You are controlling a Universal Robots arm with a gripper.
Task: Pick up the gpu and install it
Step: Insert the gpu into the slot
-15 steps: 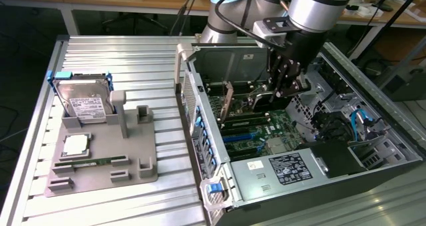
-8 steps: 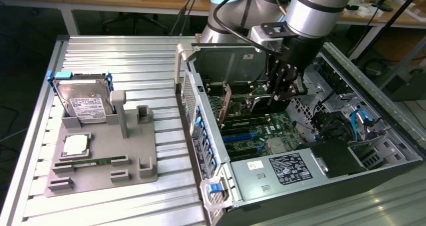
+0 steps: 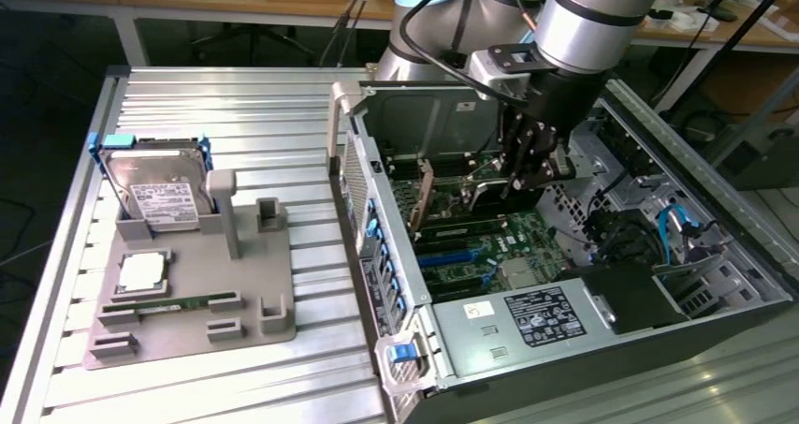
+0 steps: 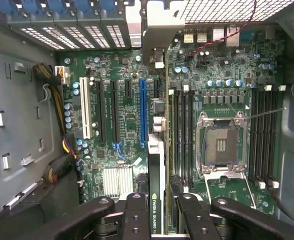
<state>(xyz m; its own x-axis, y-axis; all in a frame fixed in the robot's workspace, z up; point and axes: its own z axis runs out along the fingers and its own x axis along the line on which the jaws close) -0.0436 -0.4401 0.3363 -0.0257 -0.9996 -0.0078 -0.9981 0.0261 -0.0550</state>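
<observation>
Evidently the jaws pinch the gpu (image 4: 155, 210) by its upper edge, one finger on each flat face. That keeps the card edge-on and upright, so its lower edge faces the motherboard (image 4: 117, 100). In the wrist view the card runs as a narrow dark strip away from the jaws towards the rear wall of the computer case (image 3: 374, 255). It lies just beside the long blue slot (image 4: 143, 112), on the side nearer the cpu socket (image 4: 222, 145). Held this way, its silvery bracket end points at the row of vented slot covers (image 4: 77, 35), which seems the reason for the orientation. Whether the card's edge touches a slot or hangs above it, I cannot tell.

The arm (image 3: 587, 21) reaches down into the open case in the exterior view, with little room around it. A white slot (image 4: 85, 107) and several dark ones lie on the far side of the blue one. A finned heat sink (image 4: 118, 180) sits near the jaws, and a bundle of yellow and black cables (image 4: 57, 160) lies by the case wall. The memory slots (image 4: 264, 135) flank the socket.

Outside the case, on the ribbed metal surface (image 3: 250, 106), a grey holder (image 3: 187, 335) carries the hard drive (image 3: 156, 185), upright, and the memory stick (image 3: 168, 305), well apart from the work.
</observation>
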